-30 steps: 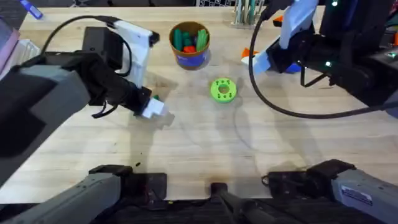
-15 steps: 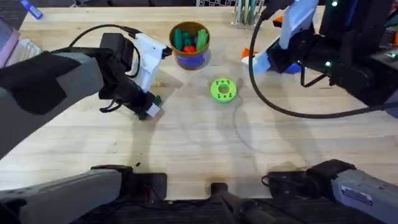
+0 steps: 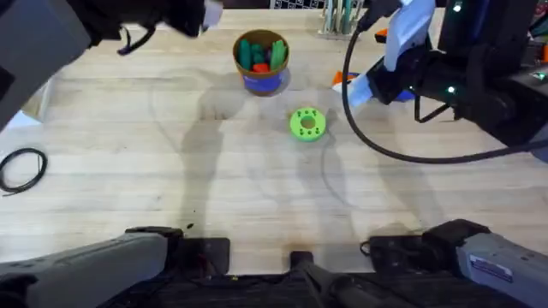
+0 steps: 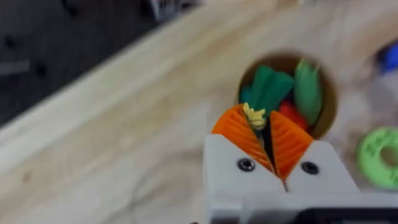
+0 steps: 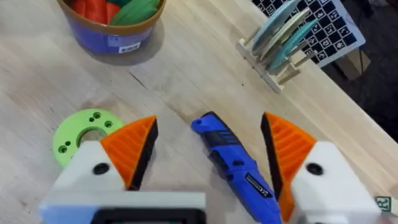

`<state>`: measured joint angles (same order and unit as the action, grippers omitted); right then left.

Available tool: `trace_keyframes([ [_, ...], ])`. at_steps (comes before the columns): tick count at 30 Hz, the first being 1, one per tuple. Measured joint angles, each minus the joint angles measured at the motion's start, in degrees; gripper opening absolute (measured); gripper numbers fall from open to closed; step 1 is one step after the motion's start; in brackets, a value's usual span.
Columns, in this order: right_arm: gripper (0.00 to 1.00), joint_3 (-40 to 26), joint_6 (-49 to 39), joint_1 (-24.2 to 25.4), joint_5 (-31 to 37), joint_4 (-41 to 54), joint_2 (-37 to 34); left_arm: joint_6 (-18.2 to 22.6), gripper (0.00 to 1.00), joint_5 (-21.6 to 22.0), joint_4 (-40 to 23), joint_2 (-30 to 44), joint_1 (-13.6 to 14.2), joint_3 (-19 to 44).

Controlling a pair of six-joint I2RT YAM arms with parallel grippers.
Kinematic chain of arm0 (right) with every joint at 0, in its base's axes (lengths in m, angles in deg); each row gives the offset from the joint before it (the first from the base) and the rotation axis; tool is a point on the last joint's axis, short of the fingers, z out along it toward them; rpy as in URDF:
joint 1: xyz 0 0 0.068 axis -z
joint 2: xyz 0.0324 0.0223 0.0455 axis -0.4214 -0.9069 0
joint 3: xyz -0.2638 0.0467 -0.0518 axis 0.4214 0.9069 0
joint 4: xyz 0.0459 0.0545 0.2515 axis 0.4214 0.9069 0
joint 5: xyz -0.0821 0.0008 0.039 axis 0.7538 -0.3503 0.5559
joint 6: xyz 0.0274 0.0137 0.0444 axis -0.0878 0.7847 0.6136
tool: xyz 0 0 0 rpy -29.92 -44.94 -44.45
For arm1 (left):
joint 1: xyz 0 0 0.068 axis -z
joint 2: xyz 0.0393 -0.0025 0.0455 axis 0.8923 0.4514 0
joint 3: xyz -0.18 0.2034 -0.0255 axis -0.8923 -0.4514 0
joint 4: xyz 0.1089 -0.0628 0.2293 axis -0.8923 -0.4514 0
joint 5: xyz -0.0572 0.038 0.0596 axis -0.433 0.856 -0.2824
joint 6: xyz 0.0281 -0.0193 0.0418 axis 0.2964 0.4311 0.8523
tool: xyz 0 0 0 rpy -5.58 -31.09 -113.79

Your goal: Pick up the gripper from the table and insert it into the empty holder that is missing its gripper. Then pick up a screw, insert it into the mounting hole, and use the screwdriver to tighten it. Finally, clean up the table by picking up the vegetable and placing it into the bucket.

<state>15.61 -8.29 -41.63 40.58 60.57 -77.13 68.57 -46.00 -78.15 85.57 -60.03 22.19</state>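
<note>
Vegetable (image 4: 255,116) pinched between the orange ribbed pads (image 4: 239,134) of the left gripper (image 4: 261,134); a small yellowish-green bit shows at the pad tips, the rest hidden between them. Left fingers clenched on it, pads nearly meeting. In the left wrist view the gripper hangs over the bucket (image 4: 323,118), whose tan rim rings green and red pieces just past the fingertips. Bright green disc (image 4: 379,157) lies on the worktop (image 4: 124,155) beside the bucket.

Right gripper (image 5: 208,149) spread wide, fingers released, orange pads (image 5: 130,146) well apart. Blue screwdriver (image 5: 239,165) lies on the worktop between the two pads, touched by neither as far as can be seen. Green disc (image 5: 81,134) sits near one pad; blue-walled bucket (image 5: 112,28) farther out; a small wooden rack with pale blue discs (image 5: 280,43) off to the side.

Overhead: left arm (image 3: 51,34) rises large and dark across the upper left, its white gripper (image 3: 212,12) at the far edge, just left of the bucket (image 3: 261,60). Green disc (image 3: 307,123) sits near the middle of the worktop (image 3: 257,197). Right arm (image 3: 462,77) reaches in at upper right. A loop of black cable (image 3: 21,168) lies at the left edge.
</note>
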Motion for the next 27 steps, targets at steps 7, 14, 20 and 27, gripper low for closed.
trace_keyframes([
  [7, 0.991, 0.00, 0.00, 0.00, 0.00, 0.72, 0.00, -11.19, 0.013, -4.19, 8.57, 7.57, 6.20, 0.00],
  [14, 0.990, 0.00, 0.00, 0.00, 0.00, 0.72, 0.00, -25.24, 0.013, -0.30, 8.43, 17.23, 10.58, -0.75],
  [20, 0.992, 0.00, 0.00, 0.00, 0.00, 0.72, 0.02, -28.86, 0.274, 4.93, 8.80, 17.13, 11.19, -0.81],
  [27, 0.991, 0.04, 3.22, 0.00, -0.42, 4.15, 0.15, -27.43, 0.987, 5.94, 8.60, 15.91, 11.21, -0.81],
])
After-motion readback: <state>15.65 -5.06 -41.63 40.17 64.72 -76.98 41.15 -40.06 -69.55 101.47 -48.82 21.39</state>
